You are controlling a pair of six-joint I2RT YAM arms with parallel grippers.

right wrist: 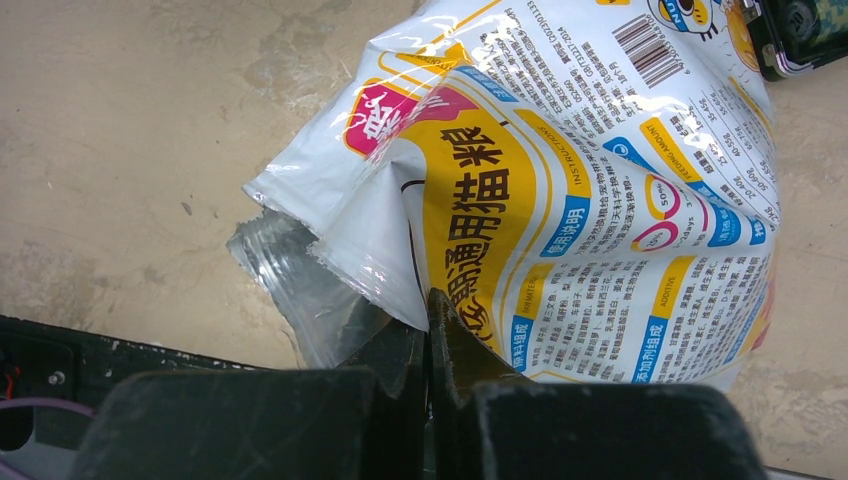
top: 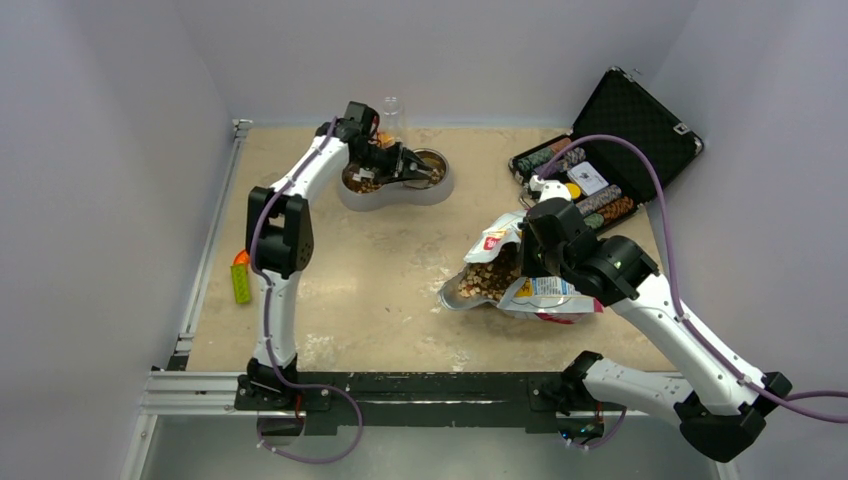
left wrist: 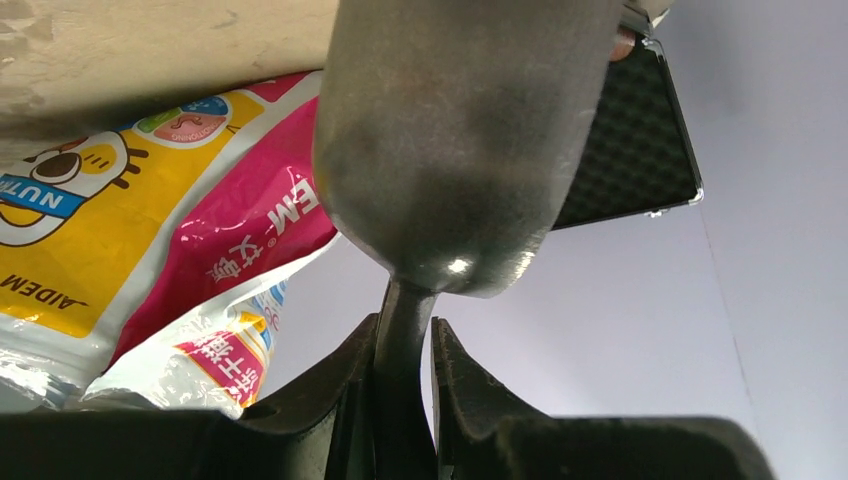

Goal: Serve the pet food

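Left claw [left wrist: 406, 335] is clamping the thin stem of a dull grey metal scoop [left wrist: 460, 150], the jaws pressing on it from both sides; in the top view this claw [top: 408, 164] is hovering directly above the pale grey two-well pet bowl [top: 442, 192], which is standing on the beige bench [top: 350, 290]; small brown dry kibble pellets [top: 365, 183] are lying in the bowl's left well, and more are showing in the mouth of the white-and-yellow printed cartoon bag [top: 545, 292], right of the bowl and nearer the arm bases; right claw [right wrist: 428, 315] is pinching shut on the upper edge of this bag [right wrist: 580, 200], beside a clear plastic liner [right wrist: 300, 285] that is protruding from its opening; an open black case of coloured poker chips [top: 625, 130] is sitting well to the right of the bowl; a green-and-orange block [top: 241, 277] is lying left of the bowl, nearer the bases; whether the scoop is carrying pellets cannot be told.
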